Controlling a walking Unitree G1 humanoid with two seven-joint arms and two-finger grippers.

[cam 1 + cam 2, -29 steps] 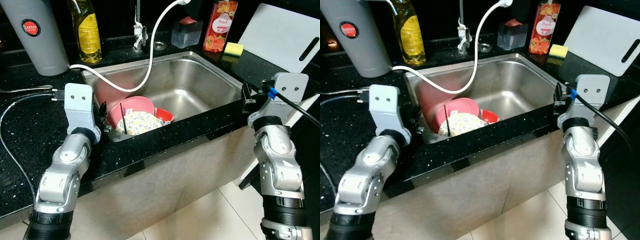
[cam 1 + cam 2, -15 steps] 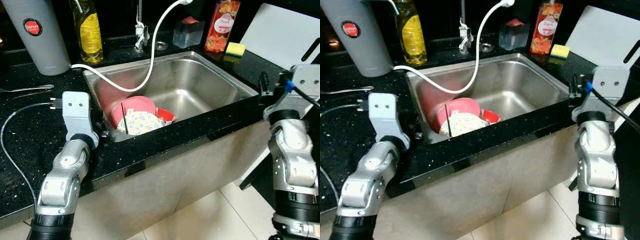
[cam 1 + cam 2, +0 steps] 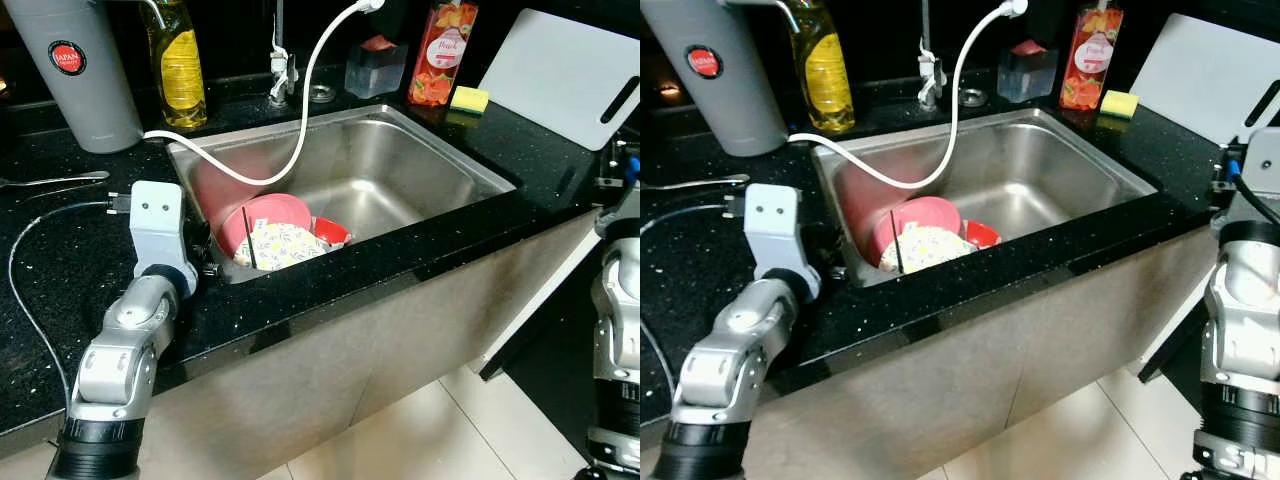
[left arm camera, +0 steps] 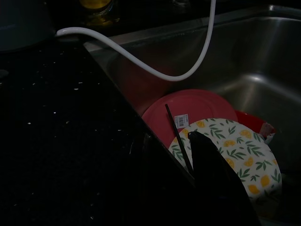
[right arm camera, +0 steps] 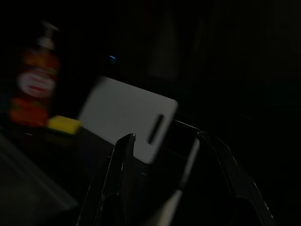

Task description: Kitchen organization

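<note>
Right wrist view: right claw [image 5: 162, 141] fingers spread, facing cutting board [image 5: 127, 117].

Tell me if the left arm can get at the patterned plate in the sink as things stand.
Probably yes. The left gripper sits at the sink's near-left rim, right beside the patterned plate, with nothing between them. A black stick standing in front of the plate could hamper a grasp.
</note>
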